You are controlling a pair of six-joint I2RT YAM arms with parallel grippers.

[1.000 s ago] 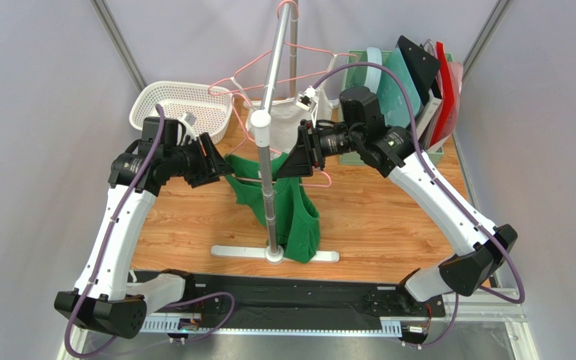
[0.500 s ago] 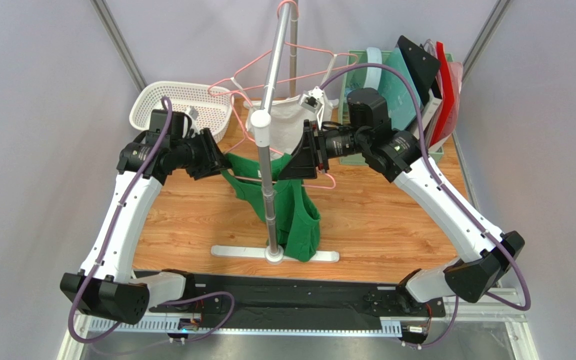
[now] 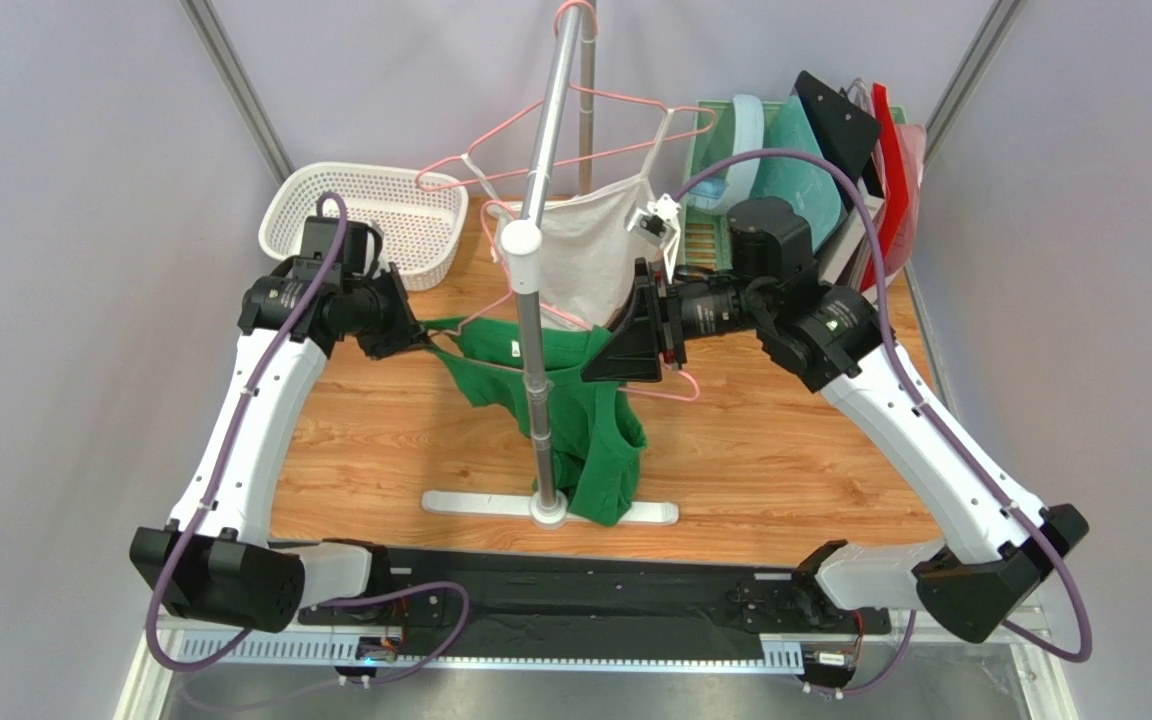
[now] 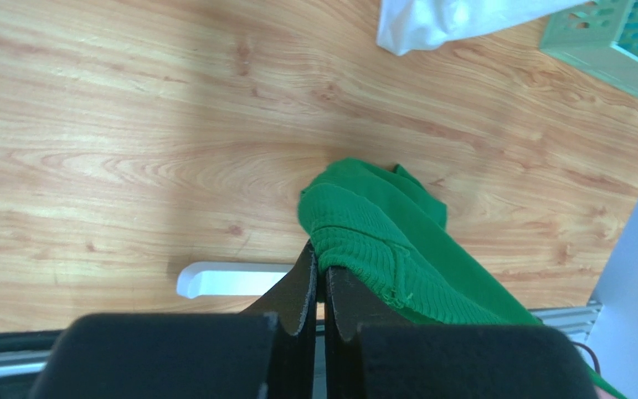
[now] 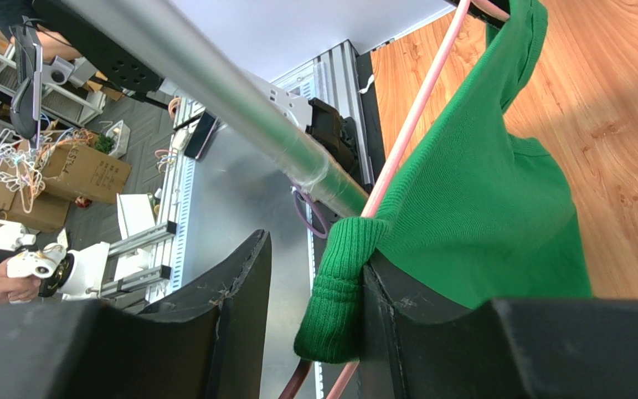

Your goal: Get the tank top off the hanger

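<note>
The tank top [image 3: 582,413] is being stretched, likely off the hanger [image 5: 411,116], as the left hand [image 4: 321,270], clamped on its strap, is being drawn away from the spread right hand [image 5: 314,266].

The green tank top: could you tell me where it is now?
The tank top hangs mid-table in the top view, against the rack pole, between the left gripper and the right gripper.

The tank top [image 4: 397,258] is ribbed knit cloth. The hanger [image 5: 425,91] looks smooth and coated, the pole [image 5: 214,83] dull metal, the table [image 4: 131,125] matt wood.
</note>
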